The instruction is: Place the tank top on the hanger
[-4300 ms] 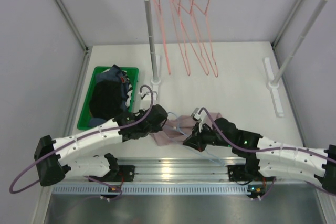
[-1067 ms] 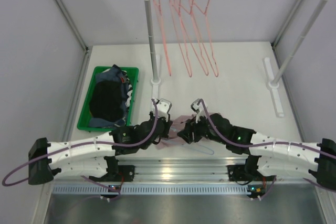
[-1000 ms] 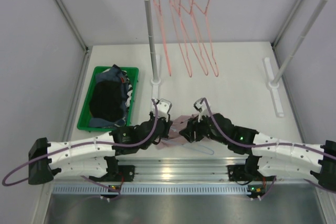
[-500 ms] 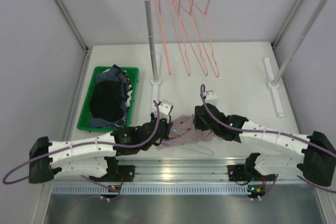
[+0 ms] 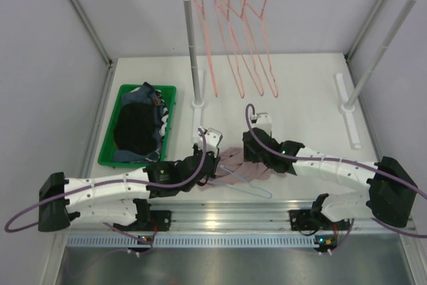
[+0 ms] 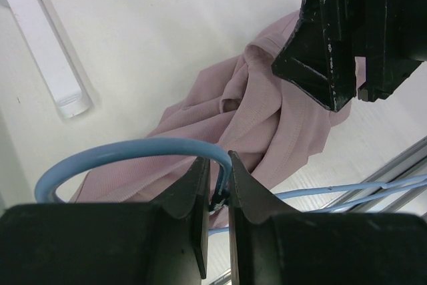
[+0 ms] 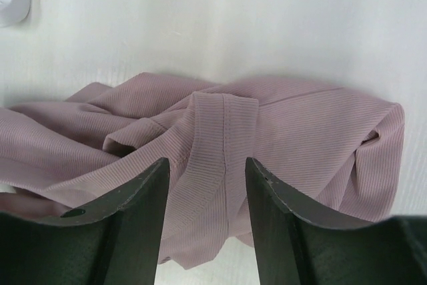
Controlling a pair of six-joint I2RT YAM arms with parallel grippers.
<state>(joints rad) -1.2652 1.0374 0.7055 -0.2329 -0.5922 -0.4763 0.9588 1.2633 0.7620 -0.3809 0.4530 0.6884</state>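
tank top [image 7: 280, 131]: mauve rib-knit, bunched in soft folds on the white table [image 5: 307, 91], close to its front edge, between both grippers. hanger [image 6: 133, 146]: thin light-blue wire, frame sticks out on the fabric's near side. Left wrist view only: left gripper [image 6: 218, 165] pinches the wire at the twist under the hook. Right wrist view only: right gripper [image 7: 207, 171] spread, straddling a flat ribbed band. Bare table back to the rack [image 5: 190, 51]; green bin [image 5: 130, 87] at left.

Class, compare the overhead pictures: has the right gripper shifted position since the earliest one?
Yes. The right gripper has moved away from the front rail, toward the clothes rack, over the tank top.
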